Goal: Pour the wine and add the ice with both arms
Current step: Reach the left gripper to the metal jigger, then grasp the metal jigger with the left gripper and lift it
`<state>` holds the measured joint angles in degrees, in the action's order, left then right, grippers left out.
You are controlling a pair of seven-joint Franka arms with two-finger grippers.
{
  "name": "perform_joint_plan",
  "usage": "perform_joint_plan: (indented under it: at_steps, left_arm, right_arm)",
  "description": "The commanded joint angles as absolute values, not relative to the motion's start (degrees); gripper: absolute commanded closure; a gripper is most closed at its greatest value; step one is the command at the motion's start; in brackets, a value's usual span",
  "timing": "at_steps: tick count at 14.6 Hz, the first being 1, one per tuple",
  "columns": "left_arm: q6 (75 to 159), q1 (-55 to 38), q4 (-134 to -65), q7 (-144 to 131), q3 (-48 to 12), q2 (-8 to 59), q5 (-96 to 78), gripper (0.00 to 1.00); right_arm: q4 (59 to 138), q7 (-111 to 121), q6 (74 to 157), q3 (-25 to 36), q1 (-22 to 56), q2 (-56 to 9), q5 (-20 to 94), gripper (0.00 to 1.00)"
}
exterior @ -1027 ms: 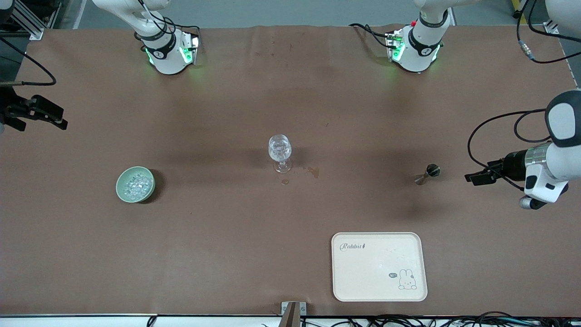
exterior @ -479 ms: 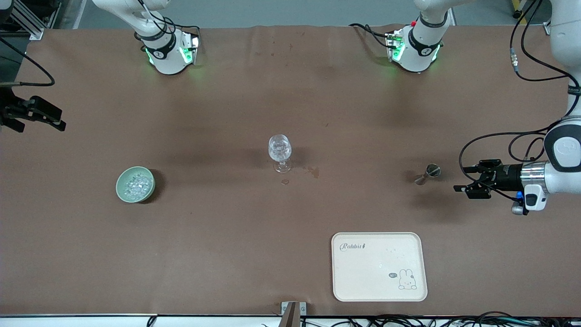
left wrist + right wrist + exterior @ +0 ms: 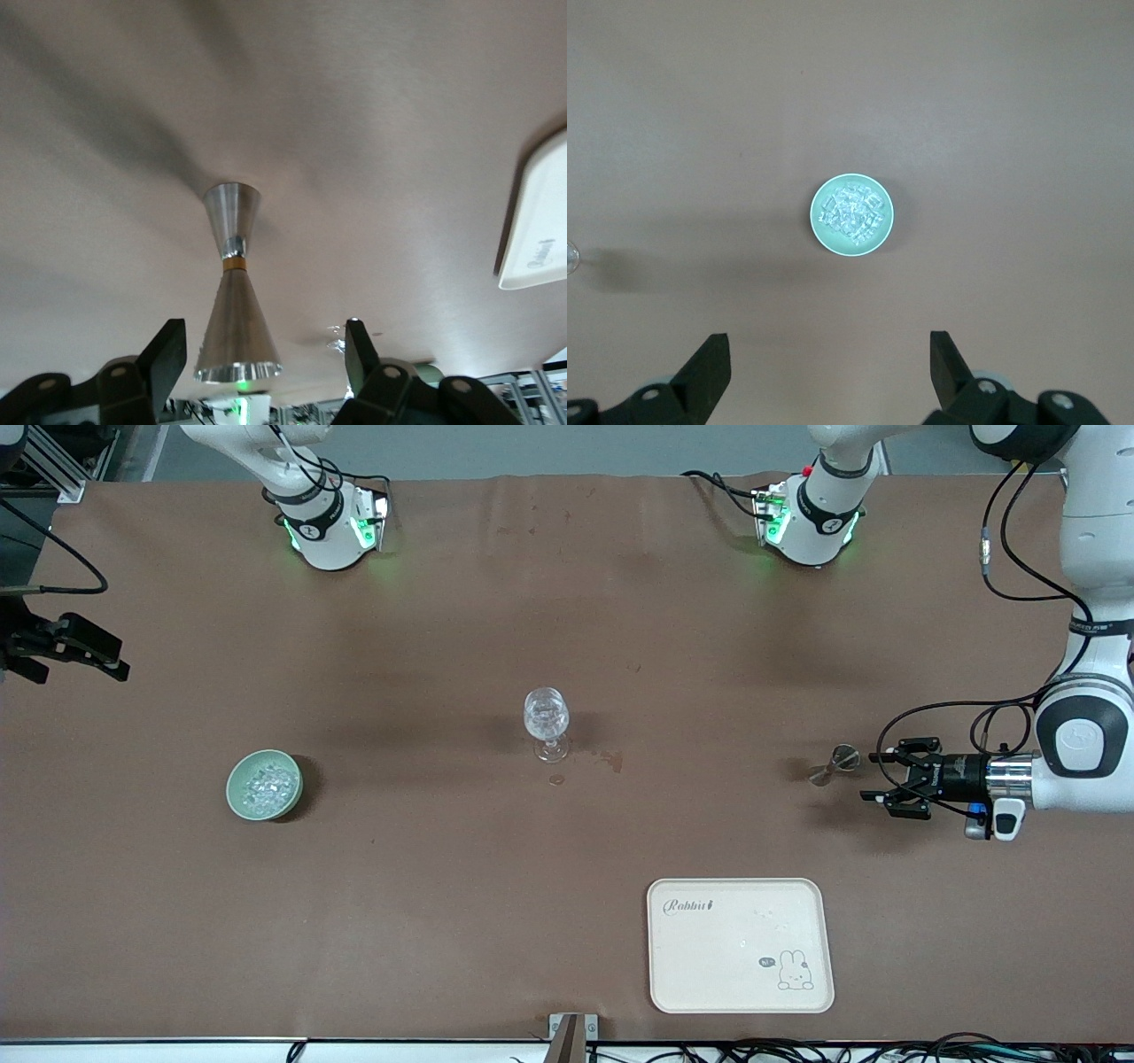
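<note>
Front view: the left gripper (image 3: 889, 784) lies low at the left arm's end of the table (image 3: 443, 886), its 2 fingers spread and holding nothing. The metal measuring cup (image 3: 834, 765) stands just ahead of the fingertips, not touched. The wine glass (image 3: 546, 722) stands mid-table, well apart from both grippers. The right gripper (image 3: 120, 669) waits at the right arm's end of the table, fingers wide apart and empty. The green bowl (image 3: 264, 784) with the ice (image 3: 268, 785) sits between it and the glass. A cream tray (image 3: 741, 945) lies nearest the camera.

Left wrist view: the measuring cup (image 3: 232, 292) shows between the 2 open fingers (image 3: 164, 352), clear of both.

Right wrist view: the ice (image 3: 851, 212) fills the bowl (image 3: 821, 233), ahead of the open fingers (image 3: 709, 361) and well apart from them.
</note>
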<state>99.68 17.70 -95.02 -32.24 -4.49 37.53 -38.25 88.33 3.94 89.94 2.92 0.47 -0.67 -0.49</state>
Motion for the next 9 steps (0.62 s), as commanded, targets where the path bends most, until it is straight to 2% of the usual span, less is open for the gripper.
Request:
perform_joint_plan:
  at_steps: [1, 9]
  left_arm:
    - [98.09, 19.94, -94.92, -33.22, -4.83, 39.19, -40.25, 0.20]
    - [97.21, 21.27, -95.01, -32.87, -5.18, 44.21, -45.26, 0.20]
  right_arm:
    - [88.68, 3.78, 90.18, 2.81, -0.09, -0.44, -0.79, 0.01]
    - [88.68, 3.78, 90.35, 2.81, -0.09, -0.53, -0.79, 0.01]
